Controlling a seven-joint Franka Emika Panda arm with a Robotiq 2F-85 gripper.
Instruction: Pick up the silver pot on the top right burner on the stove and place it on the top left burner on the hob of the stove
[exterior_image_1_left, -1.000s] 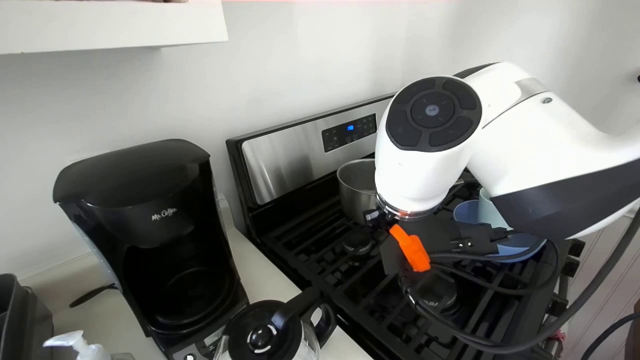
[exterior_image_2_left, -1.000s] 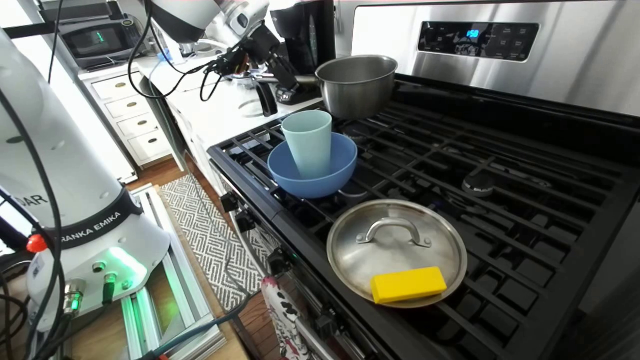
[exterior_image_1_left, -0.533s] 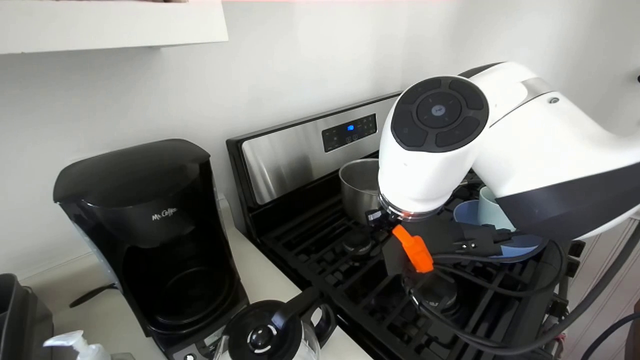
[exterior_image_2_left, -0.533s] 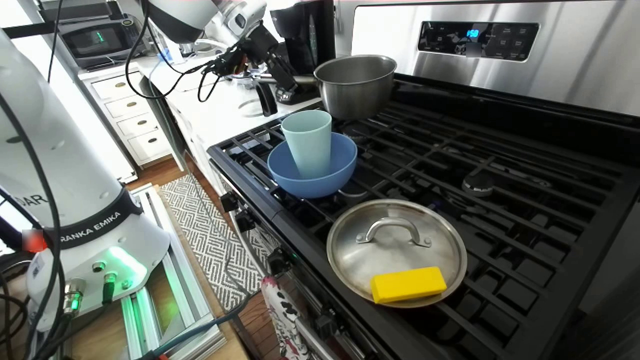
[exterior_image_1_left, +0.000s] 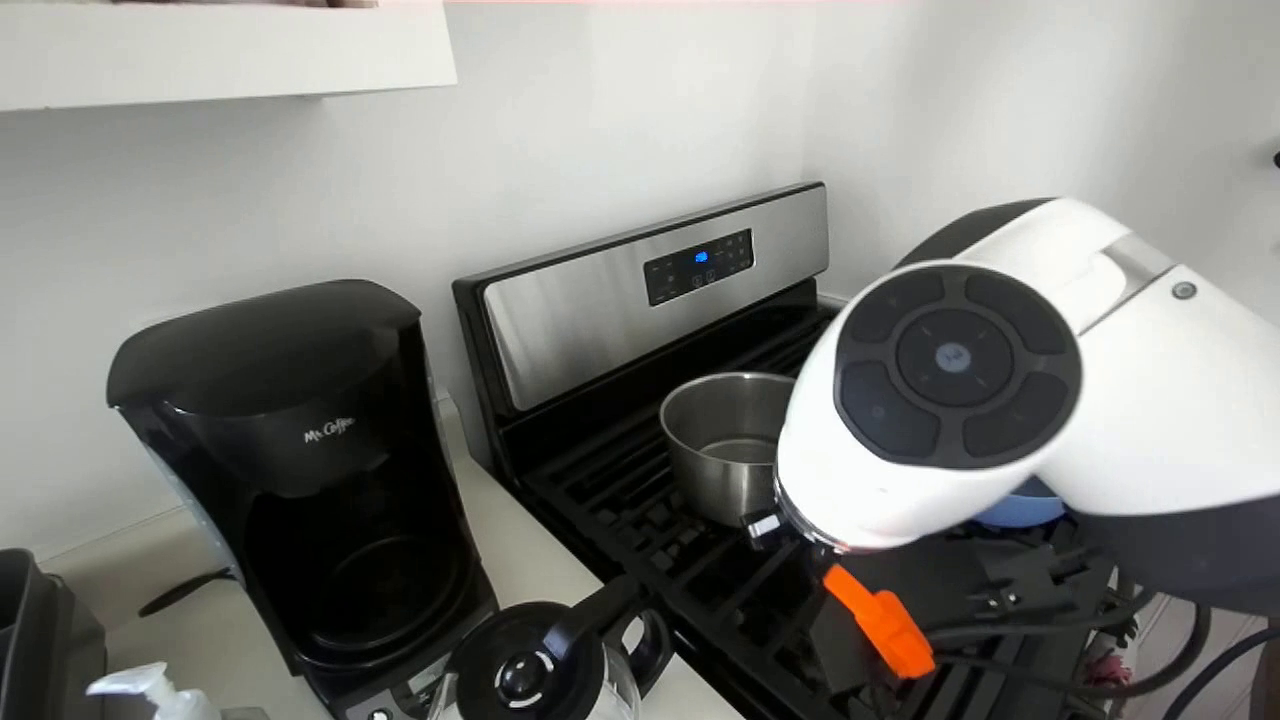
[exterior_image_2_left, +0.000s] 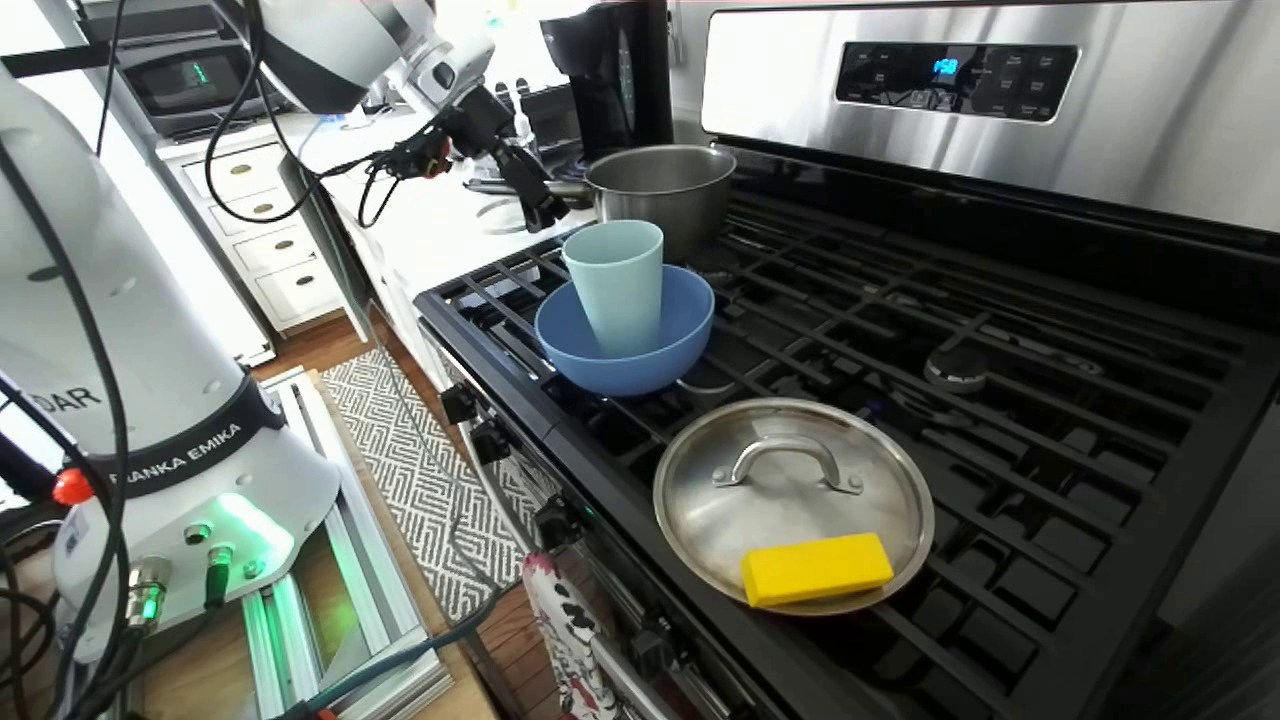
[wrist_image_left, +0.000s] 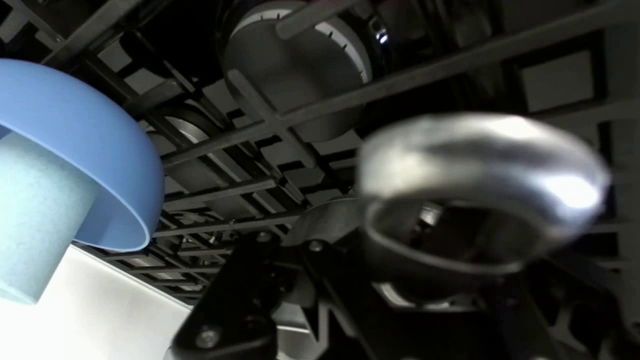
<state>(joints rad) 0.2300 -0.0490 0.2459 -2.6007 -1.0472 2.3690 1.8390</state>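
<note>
Grasping the pot (exterior_image_1_left: 705, 480) by its handle (exterior_image_2_left: 574, 189) in the fingers (exterior_image_2_left: 522, 180). Holding it at the rear left of the stove (exterior_image_1_left: 585, 325), near the coffee maker (exterior_image_1_left: 270, 420). Cannot tell whether touching the stove or just above. Also on the stove, see the bowl (exterior_image_2_left: 622, 374) with the cup (exterior_image_2_left: 622, 300) inside and the lid (exterior_image_2_left: 785, 515) bearing a yellow block (exterior_image_2_left: 817, 570).
</note>
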